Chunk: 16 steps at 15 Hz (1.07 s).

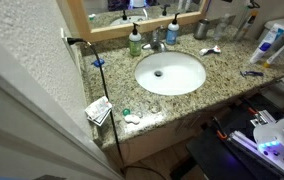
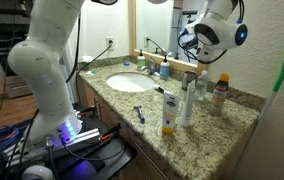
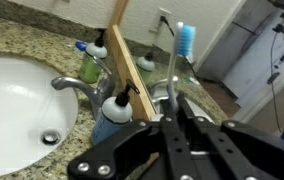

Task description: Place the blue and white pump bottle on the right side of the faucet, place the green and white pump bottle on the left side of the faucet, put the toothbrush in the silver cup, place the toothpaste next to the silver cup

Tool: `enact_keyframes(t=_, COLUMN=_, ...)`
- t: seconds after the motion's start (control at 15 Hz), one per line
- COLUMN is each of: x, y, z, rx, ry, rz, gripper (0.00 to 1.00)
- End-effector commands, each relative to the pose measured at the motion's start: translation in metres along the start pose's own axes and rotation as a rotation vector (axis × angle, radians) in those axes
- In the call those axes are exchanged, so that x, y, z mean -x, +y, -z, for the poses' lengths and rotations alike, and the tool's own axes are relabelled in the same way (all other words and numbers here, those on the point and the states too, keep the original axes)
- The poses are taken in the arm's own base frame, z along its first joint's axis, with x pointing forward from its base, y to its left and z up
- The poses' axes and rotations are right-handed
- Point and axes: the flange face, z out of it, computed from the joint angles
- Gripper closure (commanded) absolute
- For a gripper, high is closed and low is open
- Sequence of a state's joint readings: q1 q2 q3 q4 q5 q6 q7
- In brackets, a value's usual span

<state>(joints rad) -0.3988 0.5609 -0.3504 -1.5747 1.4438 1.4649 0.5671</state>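
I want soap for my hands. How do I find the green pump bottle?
Look at the white sink, then the chrome faucet behind it. The green pump bottle stands beside the faucet, toward the side wall. It alone is green; the blue pump bottle stands past the faucet.

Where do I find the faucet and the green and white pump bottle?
the faucet [image 3: 82, 87]: wrist view, on its chrome spout.
the green and white pump bottle [image 1: 134, 45]: an exterior view, on its green body.

1. No text, brand or number is showing clearly enough to read in any view.
2. The tall white-and-blue bottles [image 2: 169, 112] are carrying printed labels, but the print is coming out too blurred.
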Motion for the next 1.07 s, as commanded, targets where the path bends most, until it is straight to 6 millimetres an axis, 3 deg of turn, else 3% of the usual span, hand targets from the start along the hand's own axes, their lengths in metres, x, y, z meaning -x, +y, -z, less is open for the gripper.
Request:
enact_keyframes(t=0.0, x=-0.034, y=-0.008, z=-0.004, rx=-0.114, ry=0.011, rz=-0.109, gripper=0.97)
enact_keyframes(t=0.07, x=-0.024, y=-0.002, z=-0.003, rx=-0.066, ry=0.011, rz=-0.064, gripper=0.89)
enact_keyframes(t=0.2, x=-0.036, y=0.0, z=-0.007, rx=-0.089, ry=0.013, rz=-0.094, gripper=0.89)
enact_keyframes(t=0.27, x=-0.037, y=0.0, z=-0.007, rx=-0.089, ry=0.012, rz=-0.098, gripper=0.97)
enact_keyframes(t=0.6, x=-0.067, y=0.014, z=-0.019, rx=-0.091, ry=0.06, rz=-0.09, gripper=0.97)
enact_keyframes(t=1.0, x=-0.068, y=0.025, z=-0.021, rx=-0.067, ry=0.096, rz=-0.062, gripper=0.97)
